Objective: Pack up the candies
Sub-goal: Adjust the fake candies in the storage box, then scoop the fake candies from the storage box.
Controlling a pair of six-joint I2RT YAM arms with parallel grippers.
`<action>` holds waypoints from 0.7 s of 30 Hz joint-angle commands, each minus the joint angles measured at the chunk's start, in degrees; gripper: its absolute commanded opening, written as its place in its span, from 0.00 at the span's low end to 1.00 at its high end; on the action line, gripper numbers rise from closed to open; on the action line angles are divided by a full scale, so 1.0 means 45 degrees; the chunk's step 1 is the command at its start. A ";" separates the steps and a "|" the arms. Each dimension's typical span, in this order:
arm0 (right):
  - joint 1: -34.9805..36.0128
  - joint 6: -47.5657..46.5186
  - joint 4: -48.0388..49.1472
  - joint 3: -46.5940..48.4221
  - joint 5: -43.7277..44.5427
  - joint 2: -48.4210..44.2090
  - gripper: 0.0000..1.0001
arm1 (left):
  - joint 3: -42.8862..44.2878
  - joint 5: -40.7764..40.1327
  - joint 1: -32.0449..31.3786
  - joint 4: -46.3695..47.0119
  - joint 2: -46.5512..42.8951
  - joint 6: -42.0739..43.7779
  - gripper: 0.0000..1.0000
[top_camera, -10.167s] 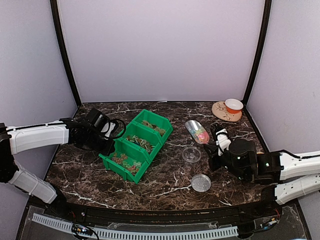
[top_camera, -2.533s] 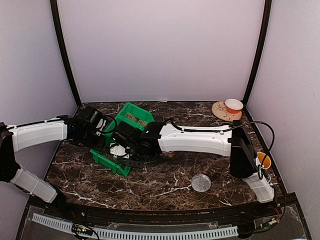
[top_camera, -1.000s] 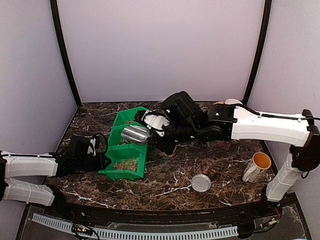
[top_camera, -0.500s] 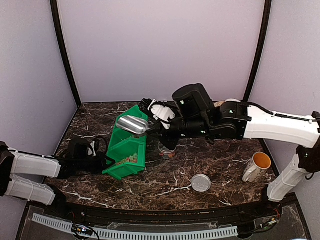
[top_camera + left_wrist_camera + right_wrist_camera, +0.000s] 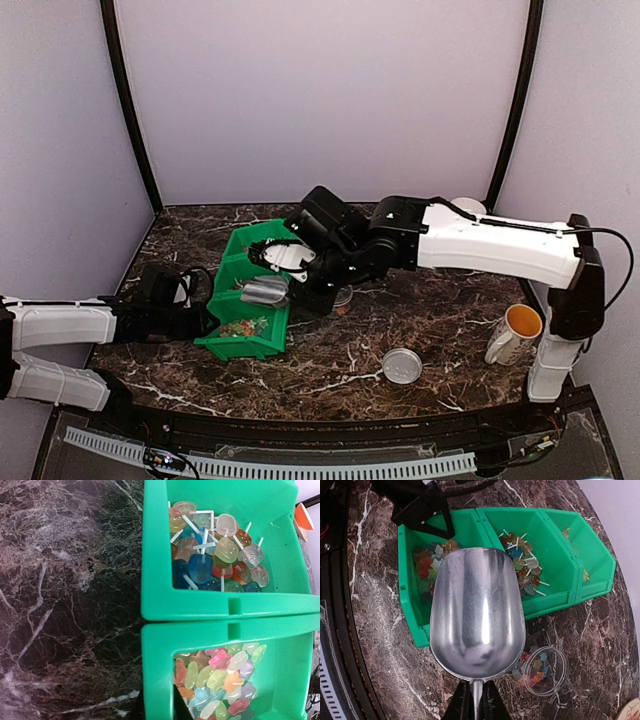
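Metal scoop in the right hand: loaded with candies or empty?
Empty. In the right wrist view the scoop shows a bare shiny bowl; the candies lie in the green bin below.

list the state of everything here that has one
scoop, empty, held over the green bins
right hand, shut on scoop handle
left hand, shut on green bins' wall
green bins, holding candies
jar, open, a few candies inside
lid, off, flat on table
mug, upright

Pale lilac walls (image 5: 320,100), black corner posts (image 5: 130,110); dark marble tabletop (image 5: 440,312) (white veining), even light.
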 commanded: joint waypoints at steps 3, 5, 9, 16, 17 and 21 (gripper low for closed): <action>0.0320 -0.0909 -0.2545 0.1729 0.0396 0.1590 0.00 | 0.1192 -0.0616 -0.0037 -0.0020 -0.0291 0.0712 0.00; 0.0383 -0.1000 -0.2806 0.2135 0.0500 0.2079 0.00 | 0.1386 -0.0841 -0.0069 -0.0370 -0.0172 0.0840 0.00; 0.0400 -0.1123 -0.3483 0.3174 0.1004 0.3089 0.00 | 0.1666 -0.1298 -0.0261 -0.0900 0.0022 0.1021 0.00; 0.0429 -0.1569 -0.4593 0.5502 0.1290 0.5051 0.00 | 0.2228 -0.2180 -0.0766 -0.1779 0.0484 0.1215 0.00; 0.0427 -0.1618 -0.4654 0.5822 0.1263 0.5316 0.00 | 0.2307 -0.2277 -0.0828 -0.1896 0.0546 0.1244 0.00; 0.0449 -0.1847 -0.4923 0.6839 0.1200 0.6158 0.00 | 0.2579 -0.2662 -0.1135 -0.2175 0.0679 0.1323 0.00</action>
